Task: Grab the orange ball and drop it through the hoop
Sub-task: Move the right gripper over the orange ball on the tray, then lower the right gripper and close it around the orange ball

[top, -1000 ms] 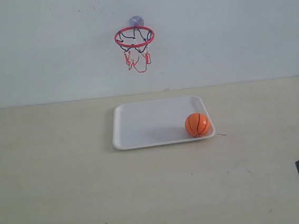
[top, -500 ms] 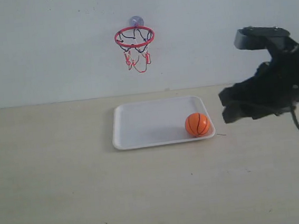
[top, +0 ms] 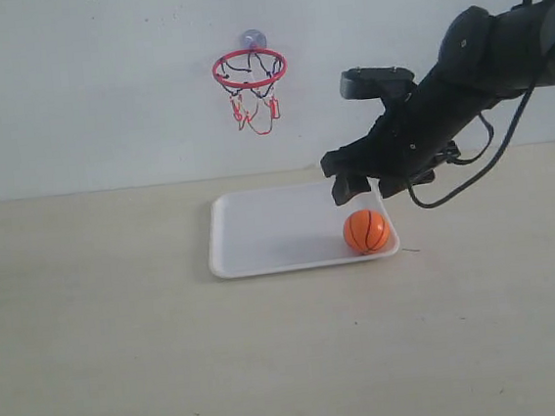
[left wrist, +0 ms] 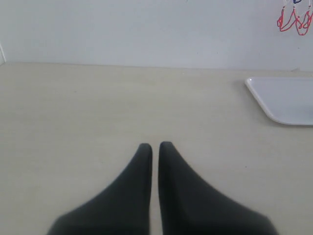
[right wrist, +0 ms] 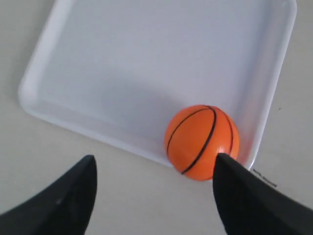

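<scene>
The orange ball (top: 366,231) lies in the near right corner of the white tray (top: 270,230), against its rim. On the back wall above the tray hangs the hoop (top: 249,68), red ring and net, under its suction cup. My right gripper (top: 367,189) hovers open just above the ball, apart from it. In the right wrist view the ball (right wrist: 201,142) shows near one finger while the right gripper (right wrist: 155,159) spreads wide over the tray's edge (right wrist: 146,63). My left gripper (left wrist: 155,146) is shut and empty over bare table, out of the exterior view.
The left wrist view catches a corner of the tray (left wrist: 283,98) and the bottom of the hoop's net (left wrist: 293,19). The beige table (top: 122,331) meets the white wall behind the tray. A cable (top: 490,163) loops under the right arm.
The right arm has swung in from the lower right edge and moved left until its open gripper is over the ball. Ball, tray and hoop have not moved.
</scene>
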Robot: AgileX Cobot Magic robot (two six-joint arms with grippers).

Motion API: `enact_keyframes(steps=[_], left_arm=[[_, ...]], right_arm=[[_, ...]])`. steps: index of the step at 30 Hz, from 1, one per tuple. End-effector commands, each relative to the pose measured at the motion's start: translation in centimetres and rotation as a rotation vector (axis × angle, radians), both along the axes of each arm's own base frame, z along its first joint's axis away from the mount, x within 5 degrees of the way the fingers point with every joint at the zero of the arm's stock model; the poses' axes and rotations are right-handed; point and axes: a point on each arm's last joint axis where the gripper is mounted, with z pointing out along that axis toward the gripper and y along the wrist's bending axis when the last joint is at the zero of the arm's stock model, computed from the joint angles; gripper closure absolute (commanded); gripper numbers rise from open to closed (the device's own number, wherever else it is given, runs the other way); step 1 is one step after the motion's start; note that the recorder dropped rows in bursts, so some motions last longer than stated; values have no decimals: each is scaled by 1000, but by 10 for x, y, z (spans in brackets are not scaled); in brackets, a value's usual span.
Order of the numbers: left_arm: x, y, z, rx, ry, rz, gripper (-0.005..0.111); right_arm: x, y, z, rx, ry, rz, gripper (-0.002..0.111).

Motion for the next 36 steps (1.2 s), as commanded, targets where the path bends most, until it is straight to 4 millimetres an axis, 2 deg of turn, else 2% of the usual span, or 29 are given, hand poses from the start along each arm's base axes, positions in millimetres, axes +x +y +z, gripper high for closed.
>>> enact_keyframes(steps=[1, 7, 19, 36], left_arm=[[0, 0, -1, -7, -3, -2, 103], [0, 0, -1, -7, -3, -2, 103], [0, 0, -1, -7, -3, -2, 103], [0, 0, -1, -7, -3, -2, 103]], right_arm=[[17, 2, -5, -25, -46, -2, 32], [25, 2, -29, -42, -41, -17, 31], [29, 3, -56, -56, -2, -26, 31], [28, 4, -58, -54, 6, -28, 31]])
